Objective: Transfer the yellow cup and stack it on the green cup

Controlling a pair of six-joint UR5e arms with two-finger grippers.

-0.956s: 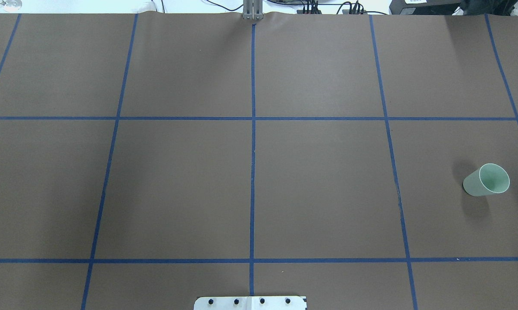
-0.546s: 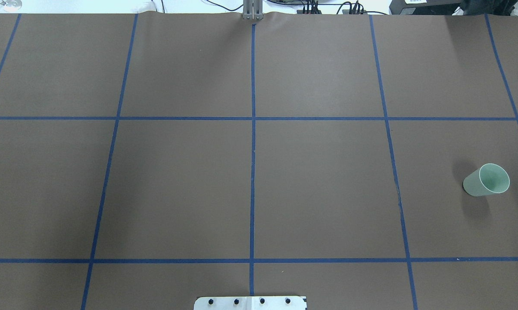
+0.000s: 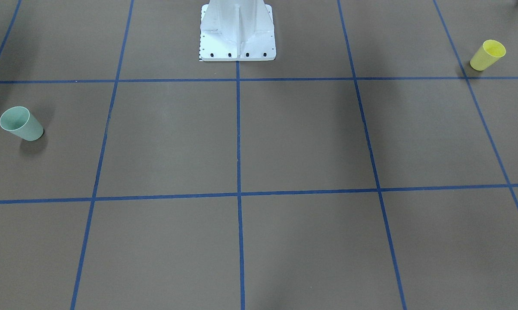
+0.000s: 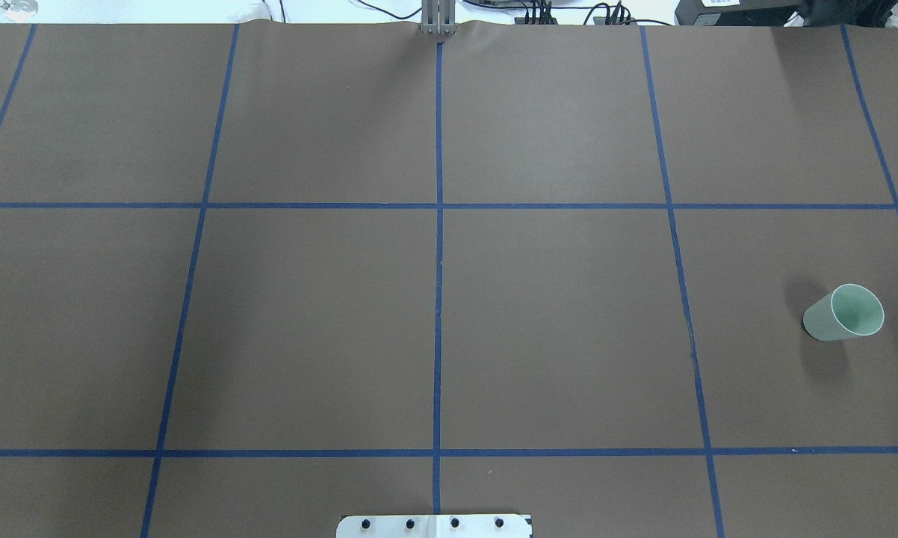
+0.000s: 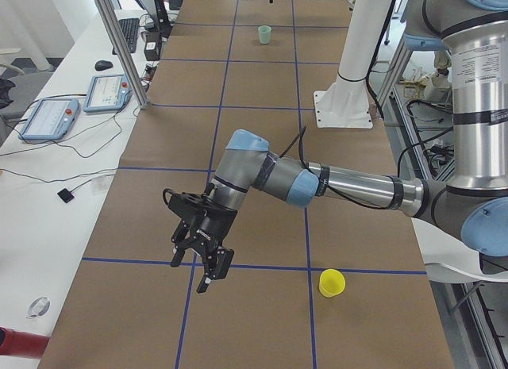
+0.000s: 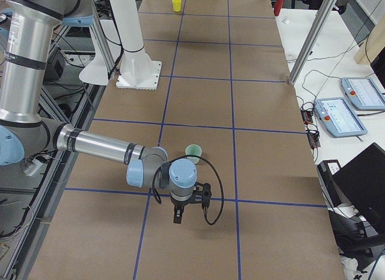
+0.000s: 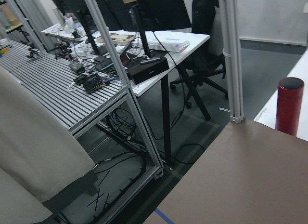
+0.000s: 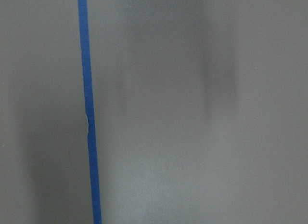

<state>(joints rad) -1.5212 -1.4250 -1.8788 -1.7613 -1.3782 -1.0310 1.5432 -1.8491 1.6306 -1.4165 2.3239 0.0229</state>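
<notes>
**Ops2:** Status on the stack?

**Me:** Nothing done as far as I can see. The yellow cup point(image 3: 487, 55) and the green cup point(image 3: 21, 124) are at opposite ends of the table point(image 4: 553, 321), well apart. No transfer, no stack.

**Ops2:** Where exactly?

**Me:** Yellow is at the robot's left end, on the base side, just beside a blue tape line point(image 3: 466, 79). Green is at the robot's right end, mid-depth. Both are upright, rim up.

**Ops2:** Anything in them?

**Me:** Green looks empty from overhead, where I see into it at a slant. Yellow looks empty from the front camera, as far as I can see inside. Neither is nested in the other.

**Ops2:** Grippers?

**Me:** The left gripper point(image 5: 193, 272) hangs over the table near the yellow cup, not touching it. The right gripper point(image 6: 187, 212) is low over the table near the green cup, also clear of it. Both appear only in the side cameras, and both have their fingers apart. Neither holds a cup.

**Ops2:** Wrist cams?

**Me:** No help. The right one shows bare table and one tape line. The left one looks off the table at the room. No cup in either.

**Ops2:** So what's left?

**Me:** My read is everything: grasp yellow, carry it across, and seat it in green.
</notes>
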